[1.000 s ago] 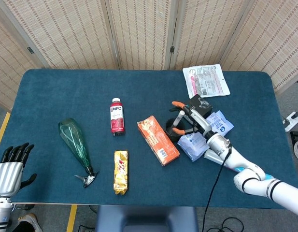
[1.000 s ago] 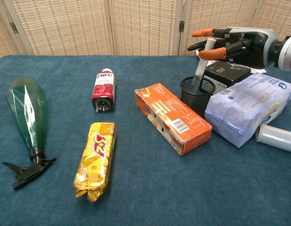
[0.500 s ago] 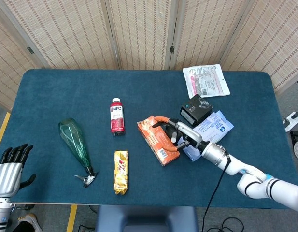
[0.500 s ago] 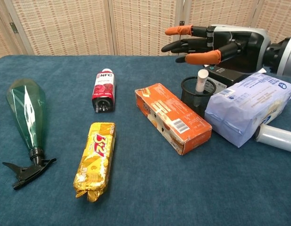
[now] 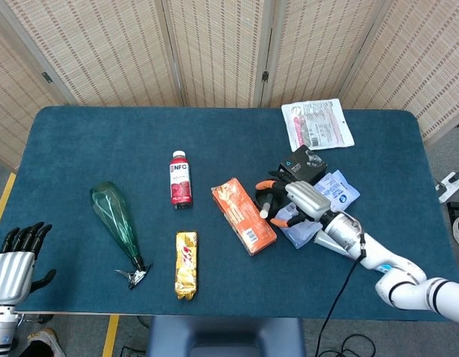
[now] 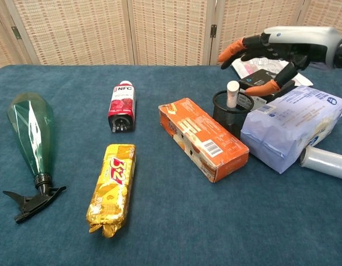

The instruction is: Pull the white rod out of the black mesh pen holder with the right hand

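The black mesh pen holder (image 6: 231, 113) (image 5: 268, 199) stands right of centre, between an orange box and a blue-white packet. The white rod (image 6: 232, 93) (image 5: 265, 209) stands in it, its top poking above the rim. My right hand (image 6: 281, 47) (image 5: 302, 196) hovers just above and to the right of the holder, its orange-tipped fingers (image 6: 229, 51) spread and holding nothing. The rod sits below the hand, apart from the fingers. My left hand (image 5: 13, 262) hangs off the table's front left corner, empty, and appears only in the head view.
An orange box (image 6: 203, 138) lies against the holder's left side and a blue-white packet (image 6: 292, 124) against its right. A black box (image 6: 265, 77) sits behind. Further left lie a red bottle (image 6: 122, 100), a gold snack bar (image 6: 112, 187) and a green spray bottle (image 6: 29, 133).
A second ago my right hand pinched the tilted rod's top. It let go, the rod dropped back into the holder, and the hand swung left, then back right.
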### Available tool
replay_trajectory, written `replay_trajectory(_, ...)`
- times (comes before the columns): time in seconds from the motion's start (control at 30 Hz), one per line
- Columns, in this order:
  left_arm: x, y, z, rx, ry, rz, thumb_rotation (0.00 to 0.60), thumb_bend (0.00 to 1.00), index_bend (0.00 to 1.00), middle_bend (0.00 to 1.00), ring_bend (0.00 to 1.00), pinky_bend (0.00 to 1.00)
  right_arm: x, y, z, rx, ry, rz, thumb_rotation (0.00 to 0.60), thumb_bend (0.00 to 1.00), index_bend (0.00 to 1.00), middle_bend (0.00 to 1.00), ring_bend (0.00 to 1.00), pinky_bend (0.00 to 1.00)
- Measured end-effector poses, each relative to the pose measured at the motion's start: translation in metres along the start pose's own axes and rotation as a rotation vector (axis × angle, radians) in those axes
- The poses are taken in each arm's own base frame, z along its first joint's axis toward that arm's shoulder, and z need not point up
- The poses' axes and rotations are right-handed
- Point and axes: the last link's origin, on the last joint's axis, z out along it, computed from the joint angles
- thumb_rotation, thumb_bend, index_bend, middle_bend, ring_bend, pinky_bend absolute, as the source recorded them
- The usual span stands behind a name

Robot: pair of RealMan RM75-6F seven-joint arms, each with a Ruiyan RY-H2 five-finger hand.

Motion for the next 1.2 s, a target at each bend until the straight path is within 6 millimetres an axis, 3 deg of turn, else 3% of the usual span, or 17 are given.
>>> replay_trajectory(0.23, 0.001, -0.002, -0.001, 0.004, -0.001, -0.002, 0.600, 0.25, 0.16, 0.15, 0.16, 0.14, -0.012, 0.010, 0.000, -0.121, -0.006, -0.070, 0.600, 0.21, 0.24, 0.20, 0.01, 0.02)
replay_trajectory(0.37, 0.000, -0.002, -0.002, 0.008, -0.004, -0.004, 0.600, 0.25, 0.16, 0.15, 0.16, 0.14, -0.023, 0.007, 0.007, -0.118, -0.020, -0.070, 0.600, 0.30, 0.28, 0.21, 0.01, 0.02)
replay_trajectory(1.2, 0.000, -0.004, 0.000, 0.016, -0.009, -0.006, 0.600, 0.25, 0.16, 0.15, 0.16, 0.14, -0.038, 0.009, 0.031, -0.127, 0.022, -0.105, 0.600, 0.30, 0.40, 0.26, 0.03, 0.03)
